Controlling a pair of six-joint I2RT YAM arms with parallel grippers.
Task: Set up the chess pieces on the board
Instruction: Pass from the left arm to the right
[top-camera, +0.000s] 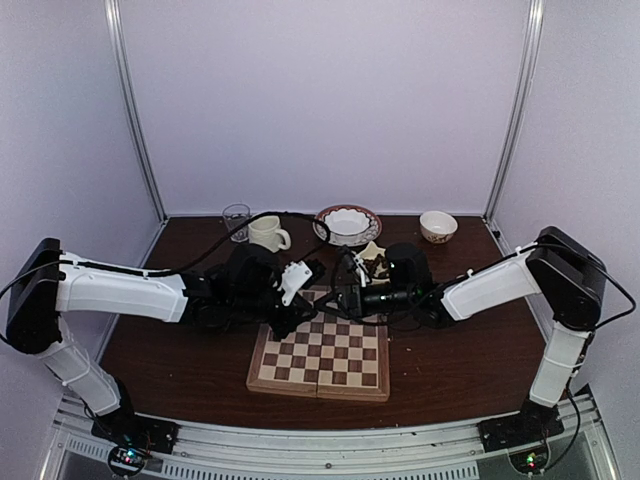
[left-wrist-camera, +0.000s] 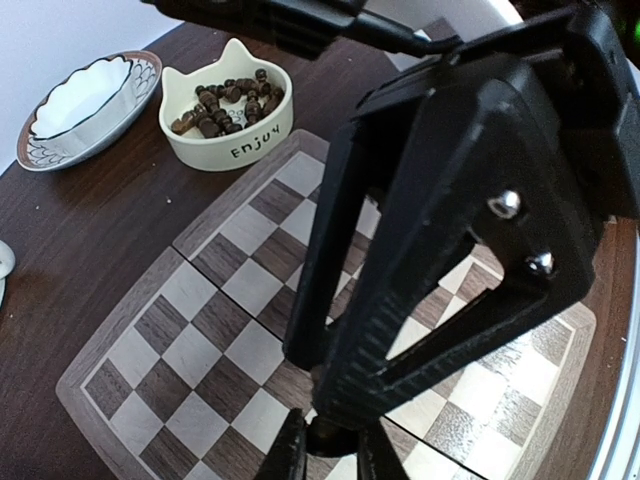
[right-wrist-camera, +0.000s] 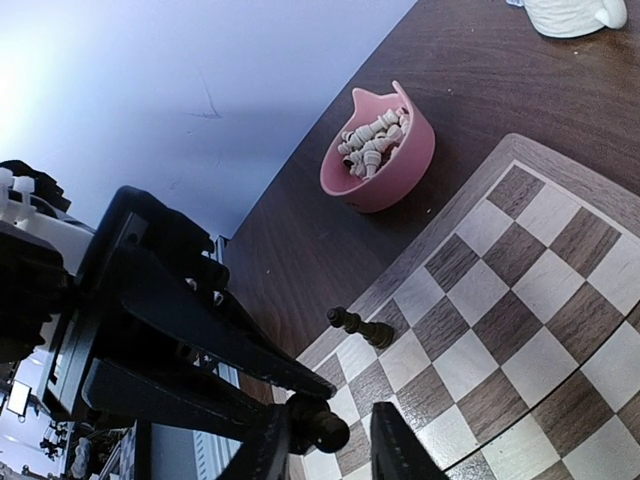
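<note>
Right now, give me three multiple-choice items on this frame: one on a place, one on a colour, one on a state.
1. The pink bowl stands: A on the table beside the board; B in the middle of the board; C on a shelf.
2. The pieces in the cream bowl are: A pale; B dark brown; C red.
3. The lone dark piece at the board's edge: A stands upright; B leans on a bowl; C lies on its side.
Answers: 1 A, it sits on bare wood off the board's corner. 2 B, the left wrist view shows them dark. 3 A, it stands upright on an edge square.
</note>
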